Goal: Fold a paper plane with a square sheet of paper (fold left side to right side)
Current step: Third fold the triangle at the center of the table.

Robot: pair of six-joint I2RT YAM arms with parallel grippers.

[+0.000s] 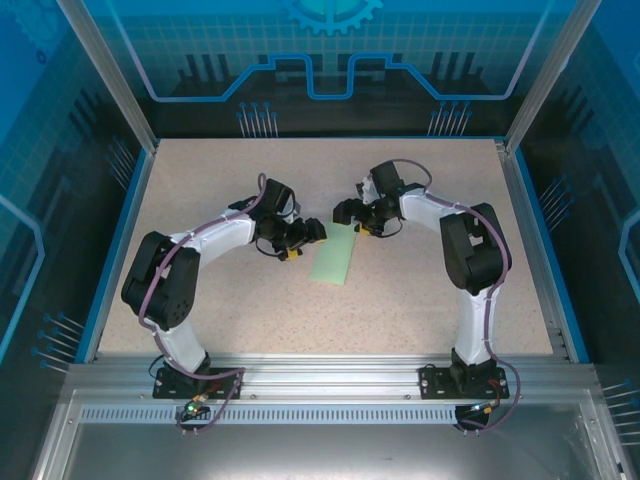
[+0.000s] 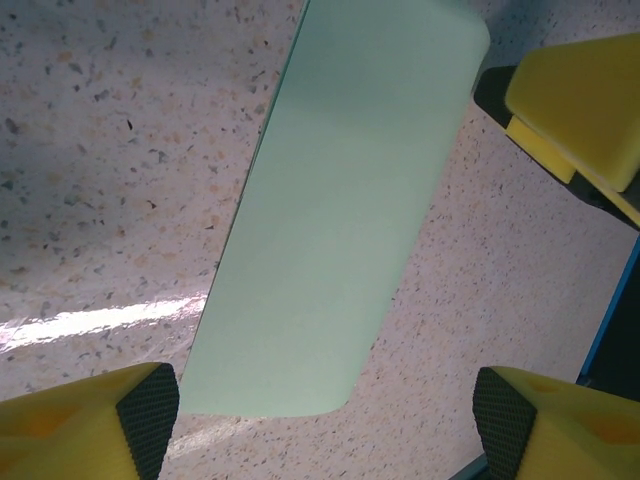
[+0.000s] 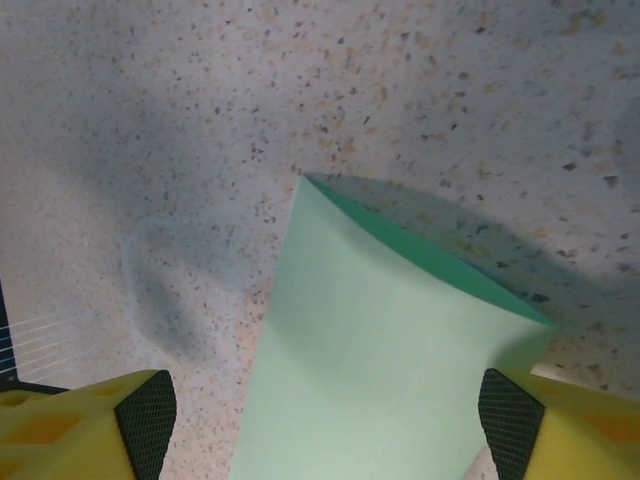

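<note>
Both arms arch inward from the near edge, elbows outward. The folded pale mint-green paper sheet [image 1: 335,258] lies at the centre of the speckled table [image 1: 420,300]. The left gripper [image 1: 312,232] is at its 10 o'clock and the right gripper [image 1: 347,213] at 12 o'clock, both spread wide, grasping nothing.

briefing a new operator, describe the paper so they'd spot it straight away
On the speckled table, look to the middle, where the left gripper and right gripper nearly meet. By their tips, reaching toward the near edge, lies the paper, a narrow folded strip set at a slant. It is the one flat, pale mint-green thing among black arms and yellow finger pads.
</note>
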